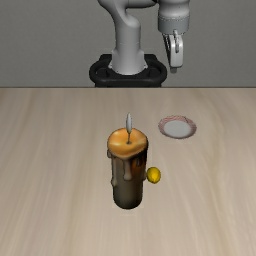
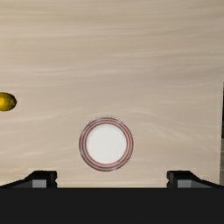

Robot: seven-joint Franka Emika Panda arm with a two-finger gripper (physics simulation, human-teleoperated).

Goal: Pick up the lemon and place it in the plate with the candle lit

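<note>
A small yellow lemon (image 1: pixel 154 175) lies on the wooden table, behind and to the right of a tall dark candle (image 1: pixel 128 168) with an orange top and a pale wick. A flame-shaped tip shows on it. A white plate with a pink rim (image 1: pixel 178 127) lies behind them, toward the exterior view's right. My gripper (image 1: pixel 174 58) hangs high above the table's far edge, beyond the plate, fingers apart and nothing between them. In the wrist view the plate (image 2: pixel 107 144) lies just ahead of my open fingertips (image 2: pixel 41 178), and the lemon (image 2: pixel 7 102) sits far off to one side.
The robot's base (image 1: pixel 128 70) stands at the table's far edge. The wooden table (image 1: pixel 50 150) stretches wide on both sides of the candle. Its edge (image 2: pixel 219 114) shows at the far right of the wrist view.
</note>
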